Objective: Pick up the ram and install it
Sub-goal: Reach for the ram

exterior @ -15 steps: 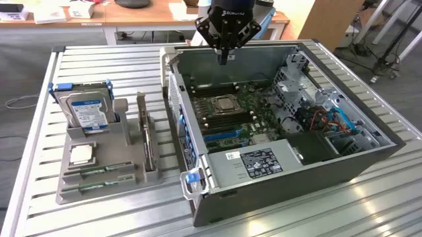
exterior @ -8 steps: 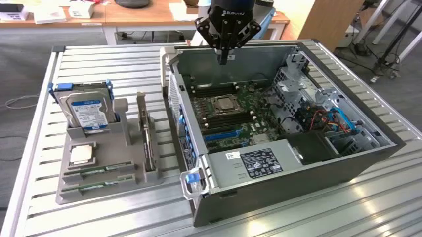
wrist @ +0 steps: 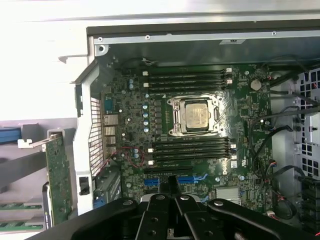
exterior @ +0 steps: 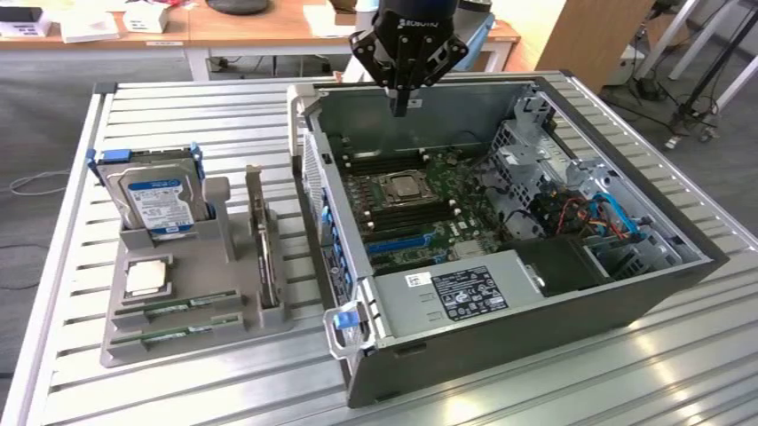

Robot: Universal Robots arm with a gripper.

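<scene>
Two green ram sticks (exterior: 180, 310) (exterior: 169, 335) lie flat in slots of the grey holder tray (exterior: 124, 351) on the exterior view's left; in the wrist view their ends (wrist: 12, 206) show as green strips beside the case. My gripper (exterior: 400, 105) hangs above the back of the open computer case (exterior: 663, 293), far from the sticks. Its black fingers (wrist: 172, 186) are shut together with nothing between them. Below it lies the motherboard (wrist: 130, 125) with dark memory slots (wrist: 187, 80) (wrist: 192, 150) on both sides of the silver processor (wrist: 196, 115).
The tray also carries a blue-labelled hard drive (exterior: 154, 200), a square silver chip (exterior: 145, 277) and an upright expansion card (exterior: 263, 248). Inside the case are a power supply (exterior: 468, 288), cables (exterior: 604, 213) and metal drive bays. Everything stands on a slatted metal table (exterior: 177, 115).
</scene>
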